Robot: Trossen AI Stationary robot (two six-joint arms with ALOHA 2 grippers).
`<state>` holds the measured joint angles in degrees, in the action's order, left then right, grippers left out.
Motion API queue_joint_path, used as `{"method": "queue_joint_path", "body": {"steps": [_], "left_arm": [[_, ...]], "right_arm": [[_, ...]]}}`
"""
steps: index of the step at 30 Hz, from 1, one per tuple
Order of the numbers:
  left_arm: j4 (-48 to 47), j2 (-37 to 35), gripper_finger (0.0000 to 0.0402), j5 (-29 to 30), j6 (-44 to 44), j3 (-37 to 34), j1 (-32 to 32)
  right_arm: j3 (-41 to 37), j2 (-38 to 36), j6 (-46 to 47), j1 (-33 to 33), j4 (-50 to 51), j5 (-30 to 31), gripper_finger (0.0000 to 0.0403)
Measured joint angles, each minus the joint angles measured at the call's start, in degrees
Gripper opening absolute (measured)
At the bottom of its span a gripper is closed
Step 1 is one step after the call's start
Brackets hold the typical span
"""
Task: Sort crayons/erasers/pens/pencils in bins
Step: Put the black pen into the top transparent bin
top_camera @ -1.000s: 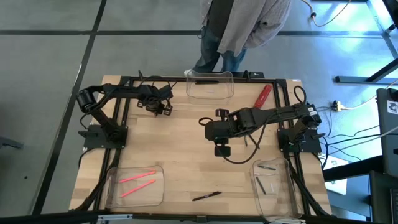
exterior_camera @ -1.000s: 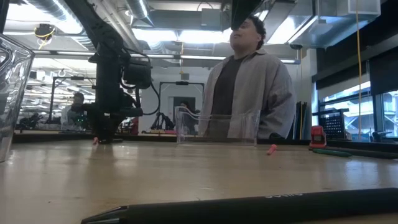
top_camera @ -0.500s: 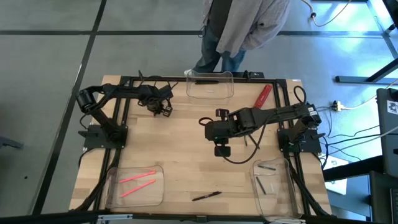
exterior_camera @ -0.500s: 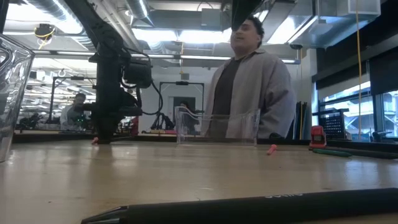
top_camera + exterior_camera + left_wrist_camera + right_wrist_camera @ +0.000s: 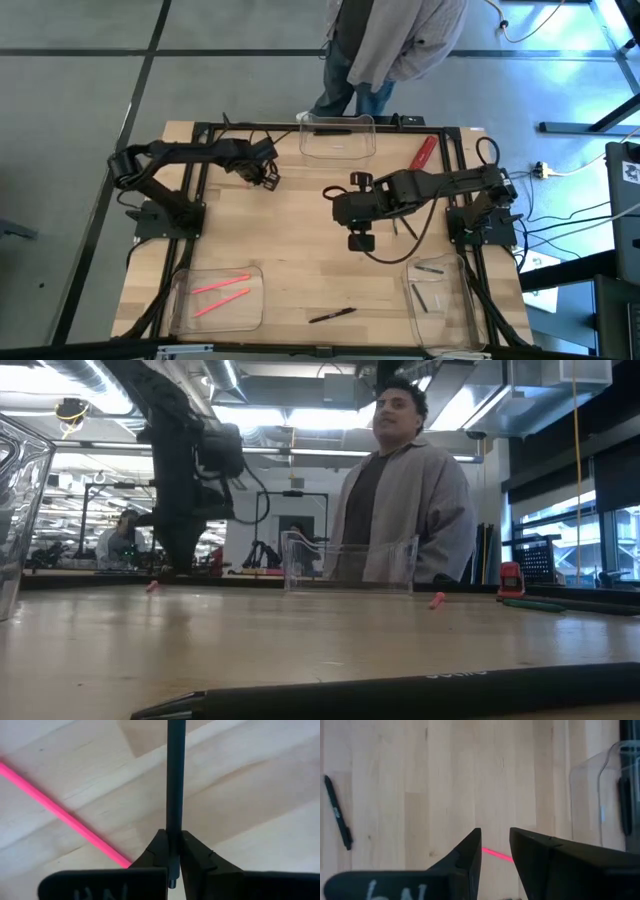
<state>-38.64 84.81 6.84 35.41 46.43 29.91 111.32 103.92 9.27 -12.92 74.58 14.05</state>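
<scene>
My left gripper (image 5: 266, 174) (image 5: 172, 834) is at the far left of the table, shut on a thin black stick (image 5: 175, 775). A pink stick (image 5: 60, 810) lies on the wood beside it. My right gripper (image 5: 353, 212) (image 5: 495, 834) hovers over the table's middle, slightly open and empty, above another pink stick (image 5: 494, 853). Three clear bins stand on the table: one at the far edge (image 5: 337, 140) holding a black stick (image 5: 624, 805), one near left (image 5: 217, 297) with two pink sticks, and one near right (image 5: 437, 290) with short dark sticks. My left gripper pinches the black stick near one end (image 5: 173, 845) between its two fingers. The stick runs on ahead along the fingers and leaves the wrist view. I cannot tell whether its other end touches the table.
A black pen (image 5: 332, 315) (image 5: 337, 820) lies near the front edge, close before the low camera (image 5: 400, 690). A red block (image 5: 424, 152) lies at the far right. A person (image 5: 390, 40) stands behind the far edge. A dark green stick (image 5: 540, 603) lies at the right.
My left gripper has risen a little from the table, now shut on the black stick, and its arm has drawn back toward the table's left. My right gripper has kept nearly still.
</scene>
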Motion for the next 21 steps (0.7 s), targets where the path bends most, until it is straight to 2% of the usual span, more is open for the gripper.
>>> {"method": "queue_joint_path", "body": {"steps": [6,15,21], "left_arm": [[0.2,-5.3,0.0010,0.3,-0.6,0.1,-3.2],[1.6,-13.3,0.0010,3.1,-3.2,0.1,-9.8],[8.7,-16.6,0.0010,3.5,-10.2,0.2,-13.7]], "right_arm": [[4.1,0.0,0.3,-1.0,2.2,5.3,0.0104],[4.7,0.0,7.0,-1.0,8.0,16.3,0.0103],[4.7,0.0,8.8,-1.0,10.7,21.2,0.0103]]}}
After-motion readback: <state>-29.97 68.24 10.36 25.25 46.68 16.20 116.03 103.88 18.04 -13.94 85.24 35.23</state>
